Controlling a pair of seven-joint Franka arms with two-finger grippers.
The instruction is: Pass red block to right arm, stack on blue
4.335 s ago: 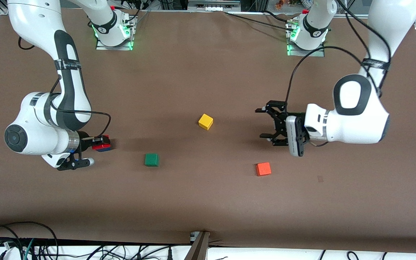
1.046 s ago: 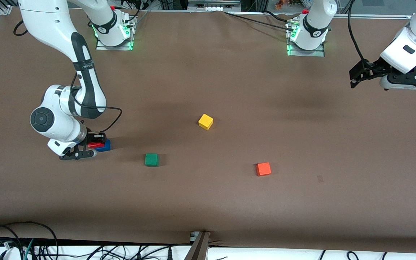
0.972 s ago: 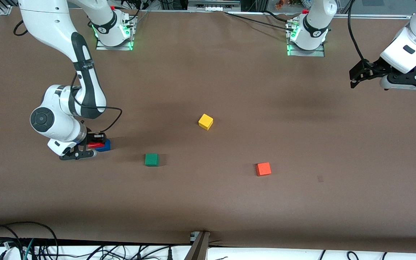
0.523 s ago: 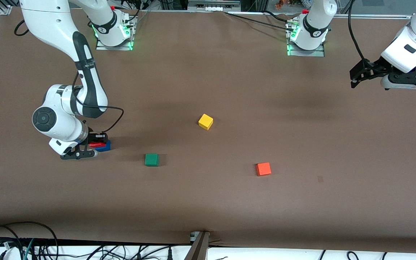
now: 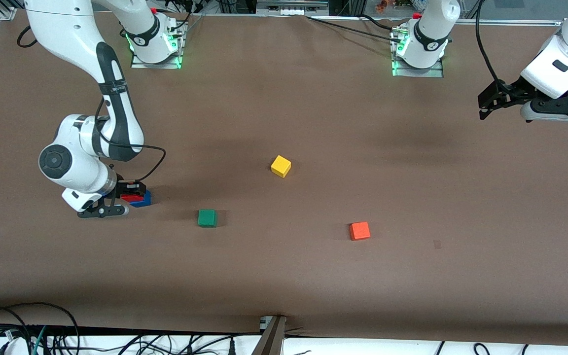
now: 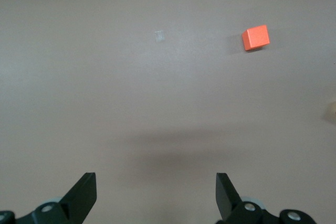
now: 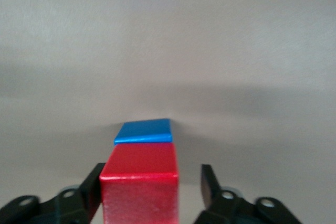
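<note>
The red block (image 5: 131, 197) (image 7: 139, 182) lies on the blue (image 5: 143, 200) (image 7: 144, 131) block toward the right arm's end of the table, shifted so a strip of the blue top shows. My right gripper (image 5: 130, 196) (image 7: 152, 183) straddles the red block and is open: one finger (image 7: 96, 180) is against the block's side and the other finger (image 7: 208, 182) stands clear of it with a gap. Over the left arm's end of the table, my left gripper (image 5: 483, 103) (image 6: 155, 190) hangs open with nothing in it.
A yellow cube (image 5: 280, 166) sits mid-table. A green cube (image 5: 207, 218) lies nearer the front camera, beside the stack. An orange-red cube (image 5: 359, 230) (image 6: 255, 38) lies toward the left arm's end.
My right gripper's fingers have parted from the red block, which stays on the blue one. The right arm shifted slightly. The left arm has risen and moved back.
</note>
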